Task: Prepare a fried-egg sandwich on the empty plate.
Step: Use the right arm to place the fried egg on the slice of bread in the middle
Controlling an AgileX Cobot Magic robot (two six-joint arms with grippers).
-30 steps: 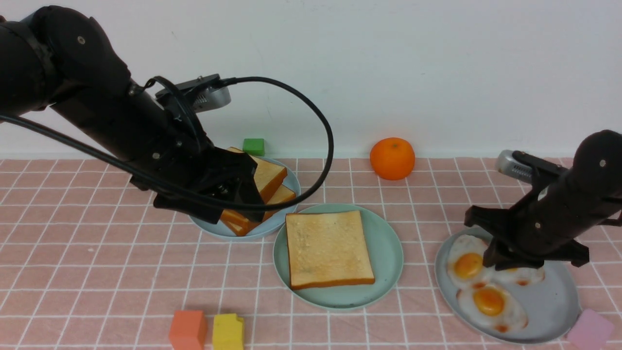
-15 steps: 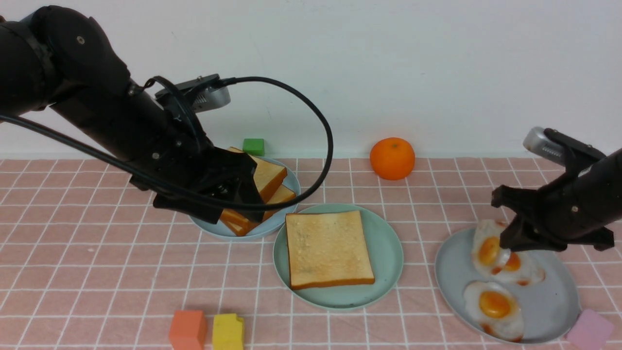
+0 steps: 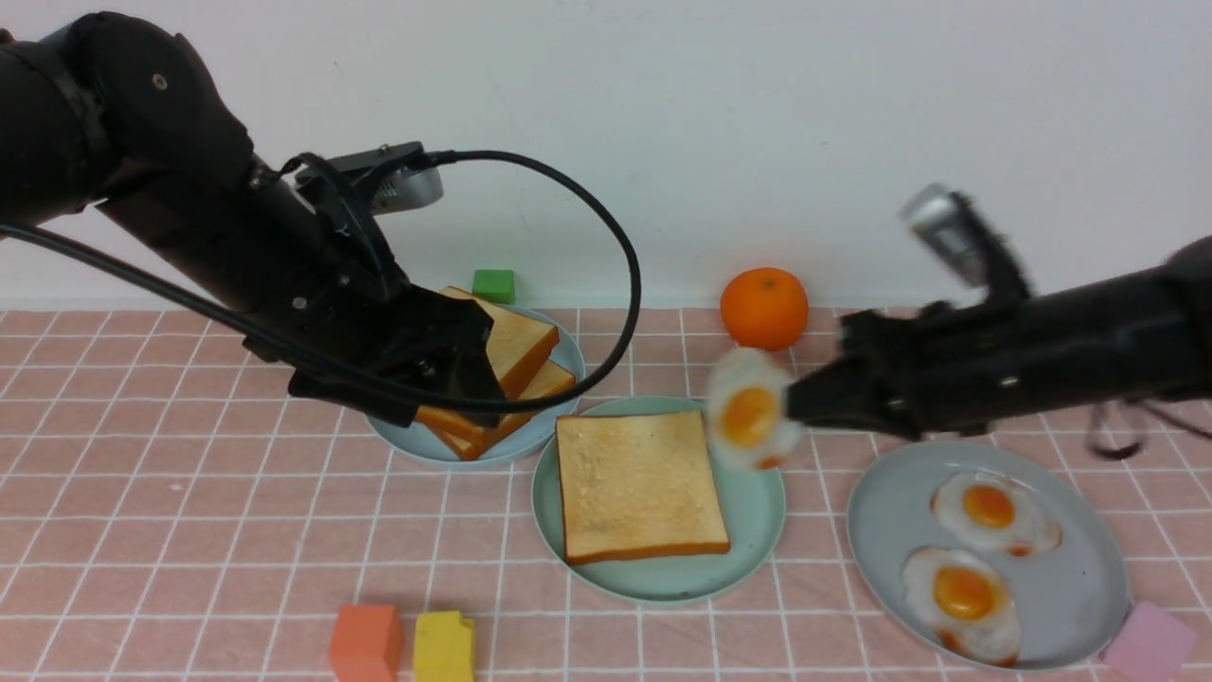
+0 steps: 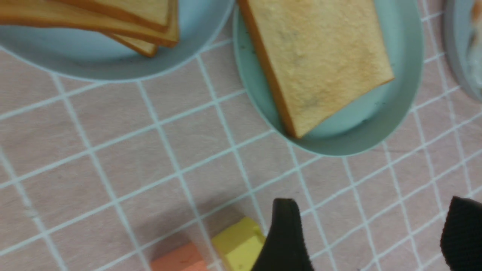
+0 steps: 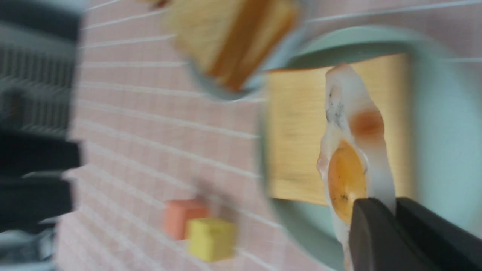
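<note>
While the right hand [image 3: 793,409] is pinching an egg [image 3: 751,415] by its edge above the right rim of the mint plate [image 3: 757,516] (one toast [image 3: 639,483] is lying on it), the left hand [image 3: 445,369] is hovering wide and empty over the table in front of the toast pile [image 3: 521,346] to the far left.

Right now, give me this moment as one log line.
right gripper: shut on fried egg, over green plate edge | left gripper: open, empty, by toast pile | green plate: one toast slice, no egg yet
</note>
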